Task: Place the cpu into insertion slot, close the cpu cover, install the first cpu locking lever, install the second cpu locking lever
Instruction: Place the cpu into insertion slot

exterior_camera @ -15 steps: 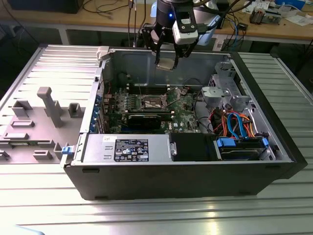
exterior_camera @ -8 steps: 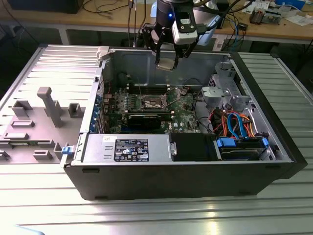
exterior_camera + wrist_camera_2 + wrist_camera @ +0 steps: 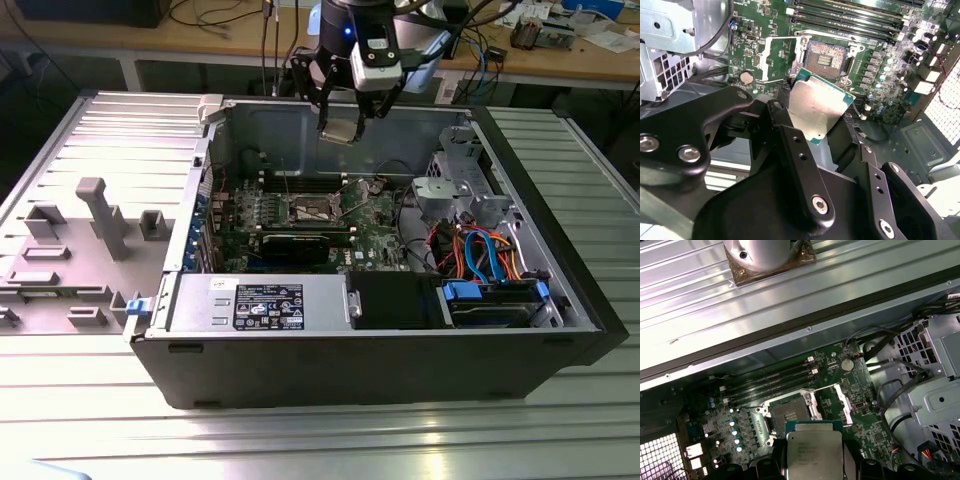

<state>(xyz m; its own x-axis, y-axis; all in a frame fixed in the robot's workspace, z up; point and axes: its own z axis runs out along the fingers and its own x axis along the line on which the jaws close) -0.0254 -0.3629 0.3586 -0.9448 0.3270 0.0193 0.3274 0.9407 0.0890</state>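
Observation:
My gripper [image 3: 345, 122] hangs above the open computer case, shut on the cpu [image 3: 340, 131], a small flat silvery-tan square held by its edges. In both wrist views the cpu [image 3: 817, 111] [image 3: 814, 450] sits between the black fingers [image 3: 790, 145], a short way above the green board. The insertion slot [image 3: 310, 208] [image 3: 826, 59] [image 3: 789, 415] lies bare below and slightly off to one side of the chip. The cpu cover [image 3: 776, 57] [image 3: 841, 402] is swung open beside the socket.
The case [image 3: 300, 345] lies on its side on a ribbed metal table. Long memory slots [image 3: 770, 382] run beside the socket. A silver drive cage [image 3: 455, 185] and blue and orange cables [image 3: 490, 255] fill the exterior view's right. The grey tray with raised holders lies at the left.

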